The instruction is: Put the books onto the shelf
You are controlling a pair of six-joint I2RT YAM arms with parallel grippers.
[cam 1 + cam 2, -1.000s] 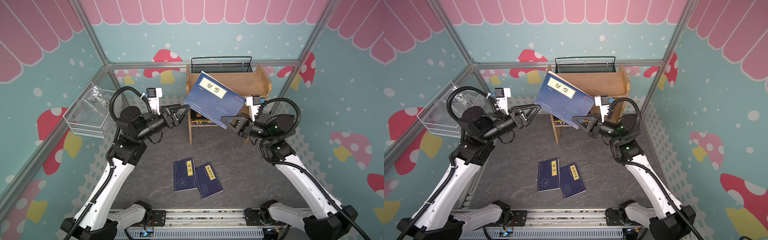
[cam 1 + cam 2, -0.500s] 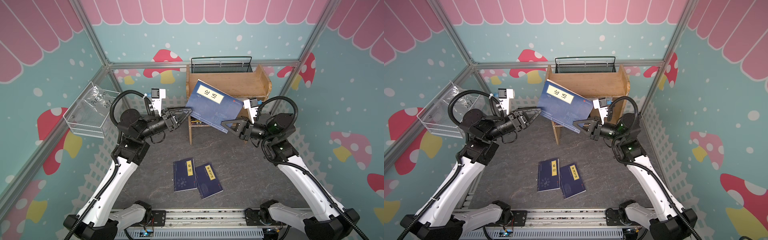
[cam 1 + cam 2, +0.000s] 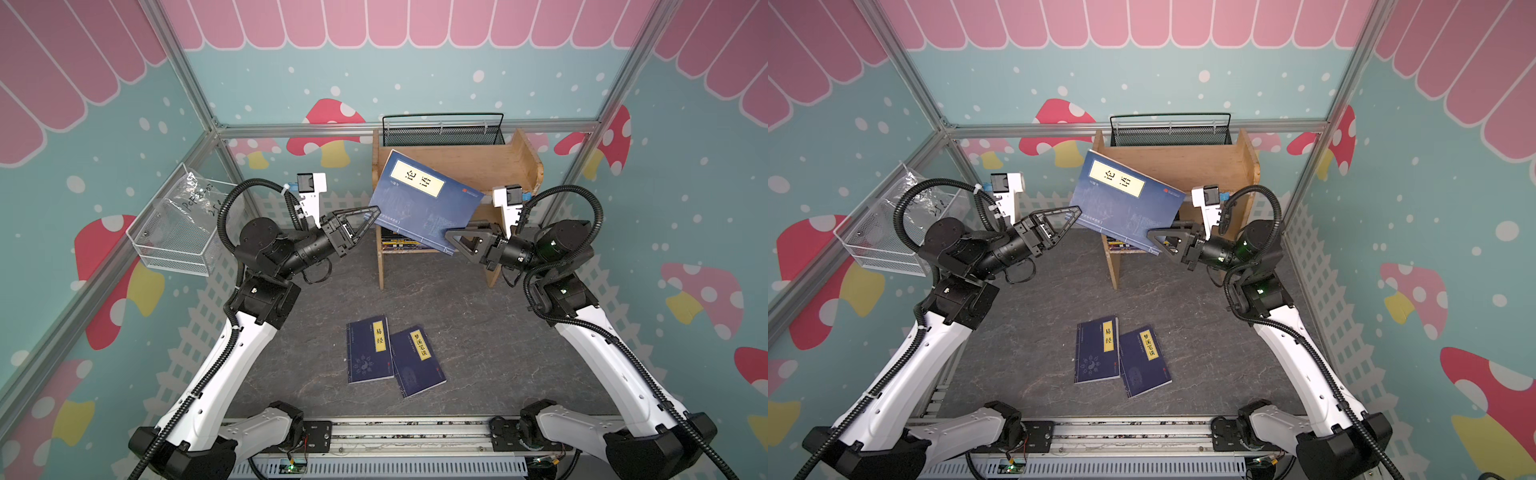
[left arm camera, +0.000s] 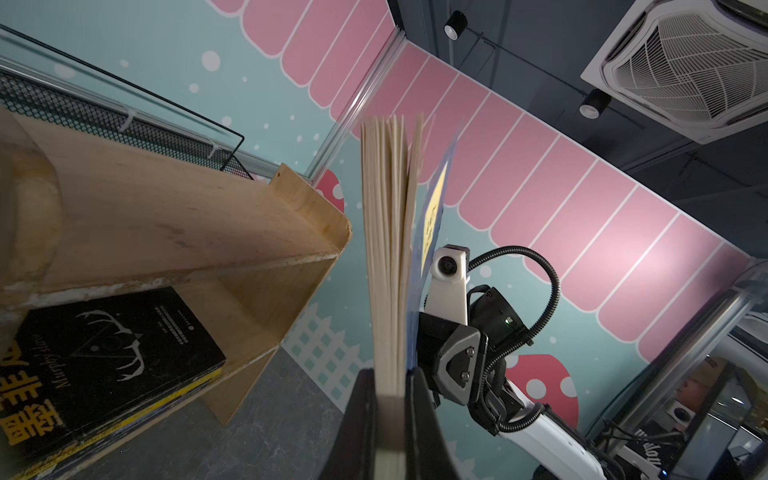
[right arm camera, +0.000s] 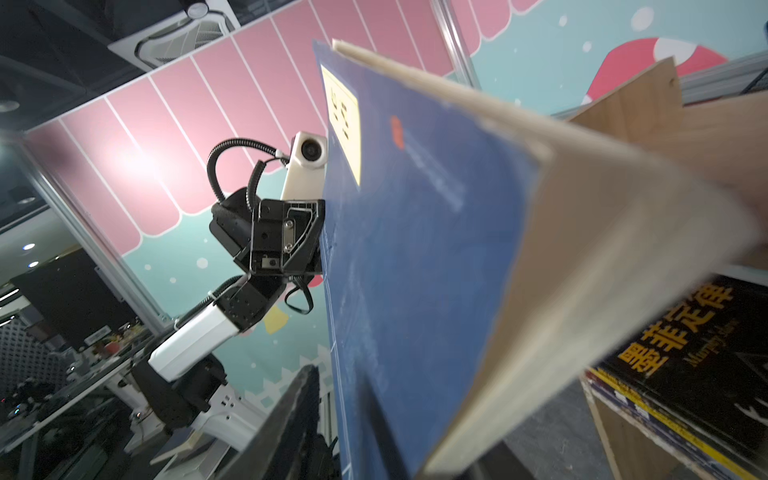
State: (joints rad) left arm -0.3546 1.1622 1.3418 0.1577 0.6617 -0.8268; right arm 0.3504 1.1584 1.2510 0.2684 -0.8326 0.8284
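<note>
My left end effector [image 3: 375,213] clamps the navy book [image 3: 419,203] before the shelf [image 3: 498,166], right end effector [image 3: 451,237] parted round its corner, a handover for shelving, I reckon.

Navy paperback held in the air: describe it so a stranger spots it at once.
Find the light-wood two-tier shelf at the back. Tilted in front of it is a navy paperback with a yellow title label, clamped by the left gripper. The two similar navy books lie flat on the floor; only this one is airborne.
</note>
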